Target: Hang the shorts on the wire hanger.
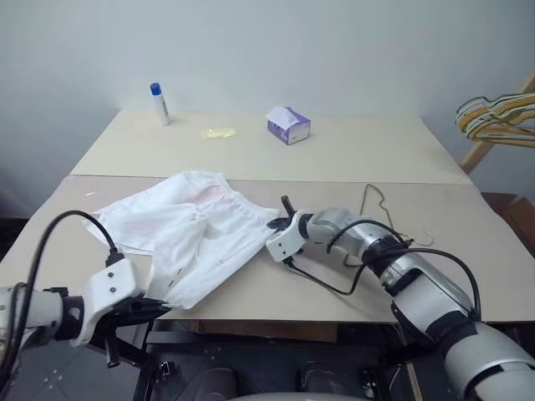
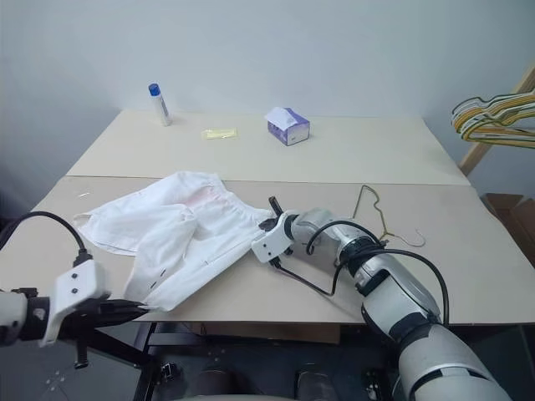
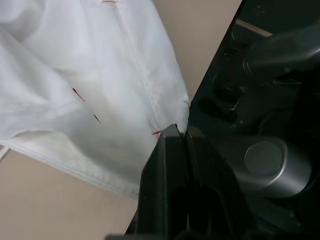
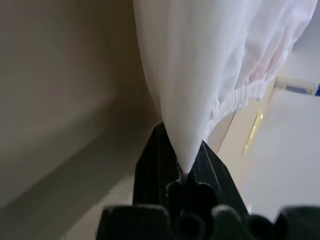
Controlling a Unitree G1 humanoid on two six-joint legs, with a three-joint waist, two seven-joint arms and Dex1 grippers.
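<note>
I read the current step as securing the garment at 2 points before it is brought to the hanger. Nearest me, at the front table edge, the left gripper (image 1: 159, 307) is clenched on the leg hem corner of the shorts (image 1: 196, 230); the left wrist view shows the cloth pinched between its fingers, next to a small red dash. Further in, the right gripper (image 1: 280, 227) is clamped on the gathered waistband edge, and the right wrist view shows white fabric drawn into a point between its 2 fingers. The shorts lie spread on the table (image 1: 276, 288), 1 leg reaching the front edge. The wire hanger (image 1: 380, 209) lies flat on the table just beyond the right forearm, apart from the shorts and untouched. Beyond, on the rear table, stand a tissue box (image 1: 288, 125) and a blue-capped bottle (image 1: 159, 104). My judgement: the next move calls for lifting both corners together, keeping the cloth taut, then freeing 1 gripper for the hanger.
</note>
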